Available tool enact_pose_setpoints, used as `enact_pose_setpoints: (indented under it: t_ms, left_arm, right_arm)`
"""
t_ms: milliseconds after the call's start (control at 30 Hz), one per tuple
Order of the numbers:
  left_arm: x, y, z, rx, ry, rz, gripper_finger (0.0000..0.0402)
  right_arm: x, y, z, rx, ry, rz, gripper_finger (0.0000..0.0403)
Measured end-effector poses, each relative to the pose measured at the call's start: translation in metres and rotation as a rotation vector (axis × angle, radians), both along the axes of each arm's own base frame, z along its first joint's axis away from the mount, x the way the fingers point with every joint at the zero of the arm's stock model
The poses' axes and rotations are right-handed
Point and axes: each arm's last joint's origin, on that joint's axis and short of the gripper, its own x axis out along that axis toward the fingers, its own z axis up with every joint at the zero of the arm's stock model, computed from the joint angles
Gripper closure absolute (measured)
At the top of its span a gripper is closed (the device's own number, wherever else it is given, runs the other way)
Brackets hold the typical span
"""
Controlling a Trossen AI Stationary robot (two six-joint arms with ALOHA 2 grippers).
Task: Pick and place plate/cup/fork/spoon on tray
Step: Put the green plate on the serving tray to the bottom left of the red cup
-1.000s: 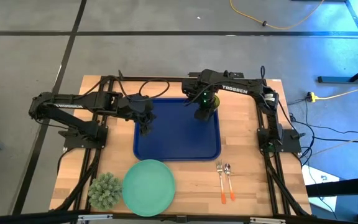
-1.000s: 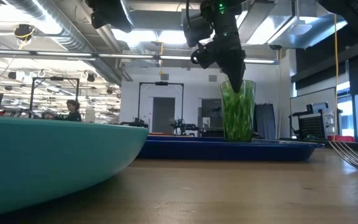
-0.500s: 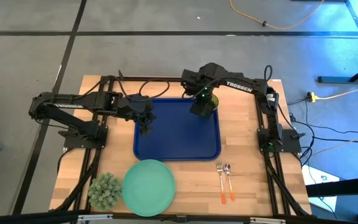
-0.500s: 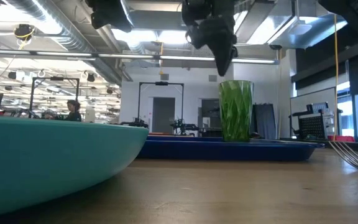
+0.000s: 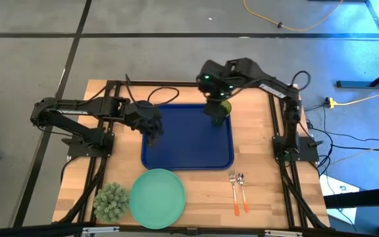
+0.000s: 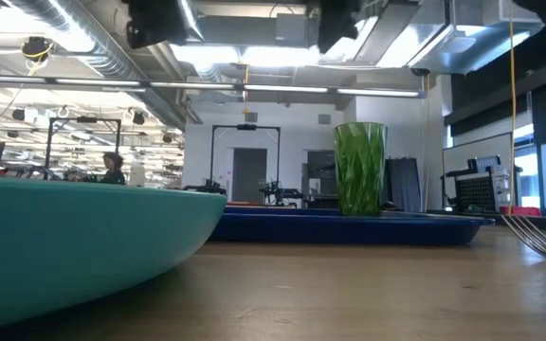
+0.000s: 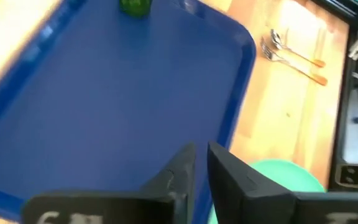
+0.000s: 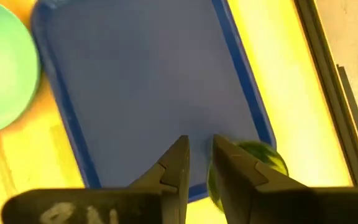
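1. Two dark six-joint arms reach over a light wooden tabletop (image 5: pixel 262 197), where a large dark blue rectangular plastic tray (image 5: pixel 186 141) with a raised rim lies in the middle, toward the far edge.
2. The small translucent olive-green plastic cup (image 6: pixel 360 169) stands upright inside the tray's far right corner, free of both grippers.
3. The right gripper (image 5: pixel 214 105) hangs above that far right corner, just beside and over the cup; its fingers stand slightly apart in the right wrist view with nothing between them.
4. The left gripper (image 5: pixel 153 135) hovers at the tray's left rim, well apart from the cup; its fingers show a narrow gap in the left wrist view and hold nothing.
5. The round flat mint-green plate (image 5: pixel 158 197) rests on the tabletop near the front edge, just off the tray's front left corner.
6. A spiky grey-green ball-shaped plant (image 5: pixel 110 201) sits just beside the plate at the front left corner of the tabletop, close to touching its rim.
7. The slim fork (image 5: pixel 233 191) with an orange handle and the like spoon (image 5: pixel 243 193) lie side by side near the front edge, off the tray's front right corner, tines and bowl toward the tray.
8. Nothing lies between the cup and the cutlery except bare tray floor and rim.
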Motion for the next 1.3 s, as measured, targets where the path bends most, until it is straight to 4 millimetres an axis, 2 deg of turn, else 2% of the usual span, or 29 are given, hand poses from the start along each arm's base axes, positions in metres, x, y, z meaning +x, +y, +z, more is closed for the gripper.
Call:
enact_pose_setpoints:
  t_ms: [133,267,400,500,667,967,1133,1300]
  left_arm:
    - [-0.003,-0.004,-0.005,-0.078,0.068,-0.007,0.034]
    - [-0.002,-0.014,-0.013,-0.026,0.135,-0.115,0.0338]
    - [0.005,-0.032,-0.023,0.061,0.173,-0.305,0.034]
    - [0.011,-0.044,-0.03,0.09,0.197,-0.384,0.0338]
    - [0.021,-0.061,-0.046,0.129,0.254,-0.486,0.034]
    - [0.048,-0.094,-0.092,0.187,0.383,-0.599,0.0341]
    - [0.059,-0.102,-0.114,0.217,0.43,-0.658,0.0347]
    - [0.068,-0.105,-0.123,0.23,0.404,-0.691,0.0354]
  right_arm:
    - [-0.02,0.008,0.022,-0.024,-0.064,0.007,0.0331]
    - [-0.043,0.017,0.045,-0.049,-0.137,0.029,0.0331]
    - [-0.058,0.028,0.058,-0.085,-0.168,0.145,0.0331]
    - [-0.065,0.039,0.065,-0.017,-0.224,0.289,0.0331]
    - [-0.064,0.053,0.066,0.059,-0.266,0.45,0.0331]
    - [-0.062,0.061,0.063,0.061,-0.257,0.491,0.0331]
    - [-0.061,0.063,0.063,0.055,-0.257,0.51,0.0331]
    - [-0.061,0.063,0.063,0.057,-0.257,0.507,0.0331]
